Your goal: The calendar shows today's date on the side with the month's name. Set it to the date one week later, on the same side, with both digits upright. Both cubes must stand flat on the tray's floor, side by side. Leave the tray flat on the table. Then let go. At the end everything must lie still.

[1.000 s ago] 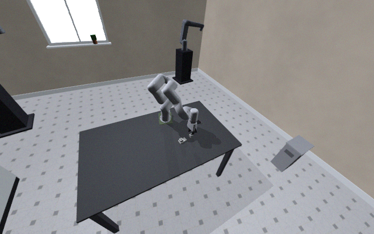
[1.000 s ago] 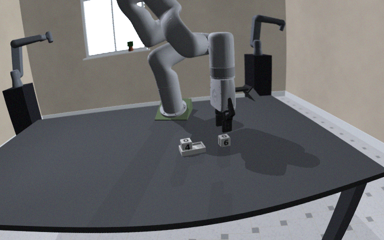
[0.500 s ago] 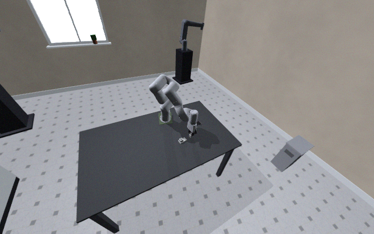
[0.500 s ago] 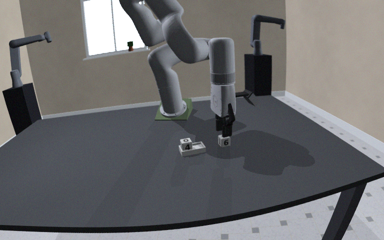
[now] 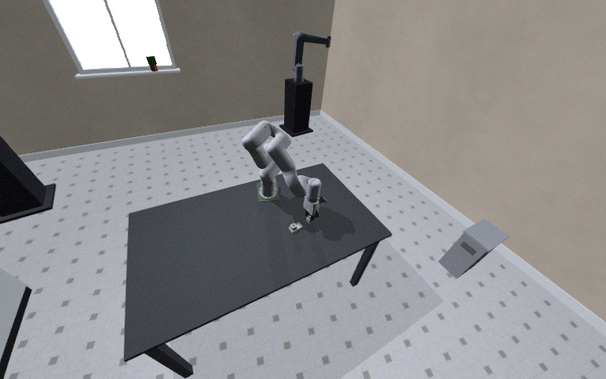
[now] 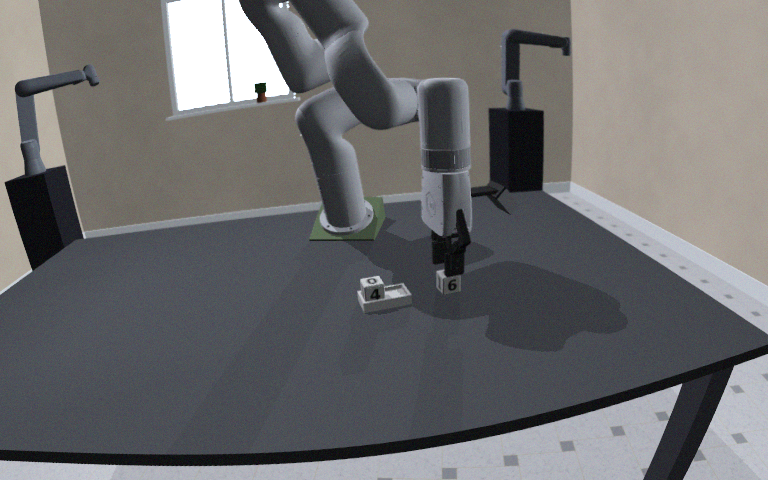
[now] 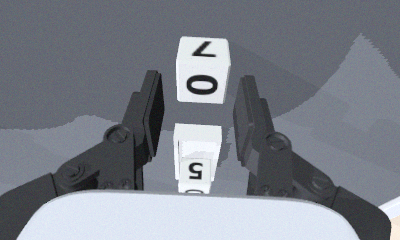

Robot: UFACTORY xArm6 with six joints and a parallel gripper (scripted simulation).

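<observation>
1. Your pincer stands part open and empty, low over the loose cube on the bench
2. Off to the pincer's side, the tray holds the other cube, its second place unfilled
3. If you descend off-centre, a fingertip could clip the loose cube and twist it
4. Close unevenly and it may tilt, then jam on the tray's rim
5. Choose a wrong turn and a digit could end inverted
</observation>
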